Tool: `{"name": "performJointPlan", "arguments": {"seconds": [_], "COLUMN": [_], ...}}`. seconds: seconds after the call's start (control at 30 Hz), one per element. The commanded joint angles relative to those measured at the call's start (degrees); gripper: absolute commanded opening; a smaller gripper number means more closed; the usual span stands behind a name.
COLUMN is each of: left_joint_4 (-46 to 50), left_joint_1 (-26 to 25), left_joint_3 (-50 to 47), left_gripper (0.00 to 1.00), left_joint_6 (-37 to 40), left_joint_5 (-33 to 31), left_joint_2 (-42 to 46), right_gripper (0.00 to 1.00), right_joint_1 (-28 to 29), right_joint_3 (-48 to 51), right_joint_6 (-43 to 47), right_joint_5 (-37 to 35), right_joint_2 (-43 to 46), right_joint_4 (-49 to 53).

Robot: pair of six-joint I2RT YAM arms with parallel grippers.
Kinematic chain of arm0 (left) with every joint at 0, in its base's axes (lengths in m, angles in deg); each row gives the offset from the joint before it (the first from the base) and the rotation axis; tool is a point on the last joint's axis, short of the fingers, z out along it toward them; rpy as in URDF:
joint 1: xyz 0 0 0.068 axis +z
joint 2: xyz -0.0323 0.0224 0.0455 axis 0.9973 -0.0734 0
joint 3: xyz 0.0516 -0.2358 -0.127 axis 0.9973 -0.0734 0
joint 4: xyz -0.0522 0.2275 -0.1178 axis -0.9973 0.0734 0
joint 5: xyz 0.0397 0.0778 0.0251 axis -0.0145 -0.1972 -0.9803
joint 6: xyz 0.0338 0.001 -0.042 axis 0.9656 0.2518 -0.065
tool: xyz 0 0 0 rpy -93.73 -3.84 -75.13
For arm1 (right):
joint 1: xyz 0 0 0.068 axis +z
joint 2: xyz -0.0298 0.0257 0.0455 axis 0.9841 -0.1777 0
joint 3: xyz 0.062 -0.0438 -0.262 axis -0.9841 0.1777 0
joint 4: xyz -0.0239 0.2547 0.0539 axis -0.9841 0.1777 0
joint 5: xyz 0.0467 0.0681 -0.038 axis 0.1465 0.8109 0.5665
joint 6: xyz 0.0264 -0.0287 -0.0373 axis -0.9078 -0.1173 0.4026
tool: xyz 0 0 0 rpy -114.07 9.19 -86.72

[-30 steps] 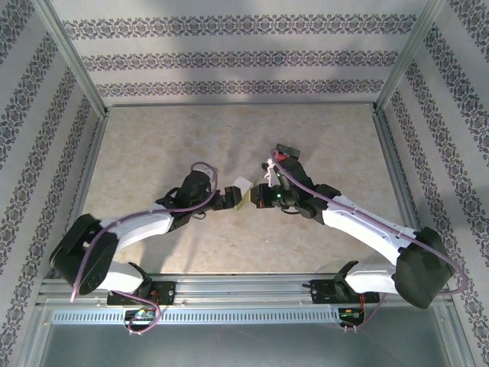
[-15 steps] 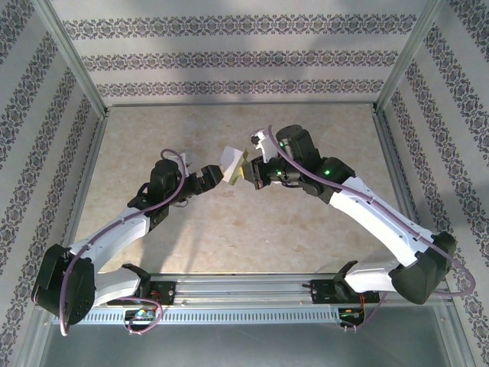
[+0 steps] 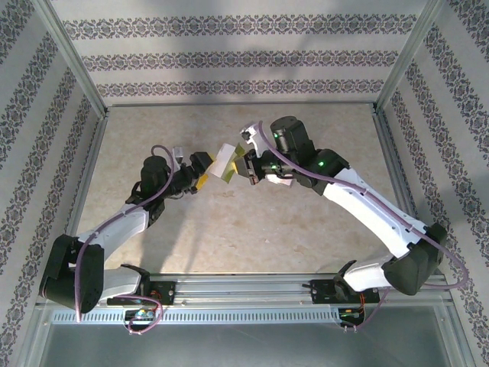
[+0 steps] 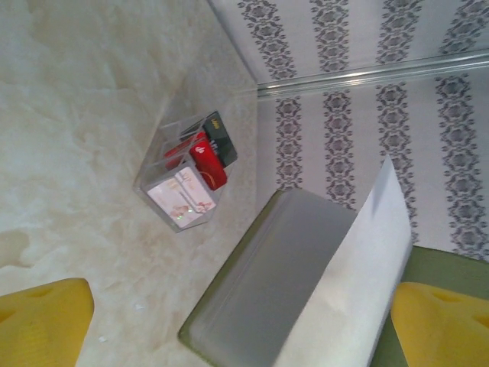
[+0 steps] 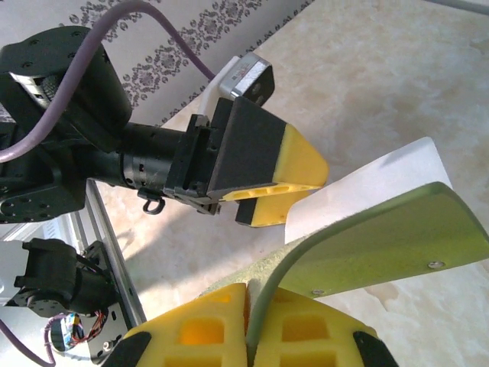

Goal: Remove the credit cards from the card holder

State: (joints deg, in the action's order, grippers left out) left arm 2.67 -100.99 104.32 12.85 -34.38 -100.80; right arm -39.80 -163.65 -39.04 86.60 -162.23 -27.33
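Observation:
The olive-green card holder point(image 5: 382, 245) hangs spread above the table, and my right gripper point(image 5: 263, 329) is shut on its edge. A pale inner flap point(image 4: 359, 275) stands out from it between the yellow fingers point(image 4: 38, 321) of my left gripper point(image 4: 237, 321), which is open around it. From above, the card holder point(image 3: 228, 162) sits between the left gripper point(image 3: 200, 172) and the right gripper point(image 3: 248, 168). The credit cards point(image 4: 202, 157), red, dark and white, lie in a clear pocket piece on the table beyond the holder.
Patterned walls with metal corner posts point(image 3: 72, 57) enclose the beige marbled table point(image 3: 229, 237). The clear pocket piece lies near the table's middle. The left arm's wrist and cable point(image 5: 69, 115) are near the right camera.
Both arms have moved away from the near edge toward the table's middle. The right gripper carried the holder farther and slightly left, and the open left gripper followed beside it.

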Motion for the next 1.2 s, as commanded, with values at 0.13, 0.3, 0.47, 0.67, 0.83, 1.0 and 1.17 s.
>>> {"name": "performJointPlan", "arguments": {"seconds": [0.13, 0.3, 0.47, 0.67, 0.83, 1.0, 1.17], "left_joint_4": [-12.4, -20.4, -31.0, -40.2, -41.5, -43.4, -43.6], "left_joint_1": [2.7, 4.6, 4.7, 4.6, 4.7, 4.7, 4.7], "left_joint_3": [0.5, -0.2, -1.2, -2.7, -3.4, -4.1, -3.8], "left_gripper": [1.00, 1.00, 1.00, 1.00, 1.00, 0.98, 0.79], "left_joint_6": [-11.0, -20.5, -29.3, -35.7, -38.1, -39.0, -37.8], "left_joint_5": [6.6, 9.0, 9.3, 8.8, 8.6, 7.8, 7.4], "left_joint_2": [-1.5, -3.6, -6.9, -9.4, -9.3, -9.1, -8.7], "right_gripper": [0.00, 0.00, 0.00, 0.00, 0.00, 0.00, 0.00], "right_joint_1": [-0.5, -1.2, -1.4, -1.3, -1.4, -1.9, -3.4], "right_joint_3": [-3.2, -2.5, -2.7, -3.5, -3.6, -1.7, 3.4], "right_joint_6": [1.1, -0.6, -2.9, -4.2, -4.3, -4.7, -5.5], "right_joint_5": [6.3, 9.4, 12.2, 13.5, 13.7, 13.5, 12.4], "right_joint_2": [-1.0, -1.3, -3.5, -6.0, -7.0, -6.7, -3.6], "right_joint_4": [-10.0, -16.7, -21.7, -23.6, -24.2, -24.1, -24.1]}}
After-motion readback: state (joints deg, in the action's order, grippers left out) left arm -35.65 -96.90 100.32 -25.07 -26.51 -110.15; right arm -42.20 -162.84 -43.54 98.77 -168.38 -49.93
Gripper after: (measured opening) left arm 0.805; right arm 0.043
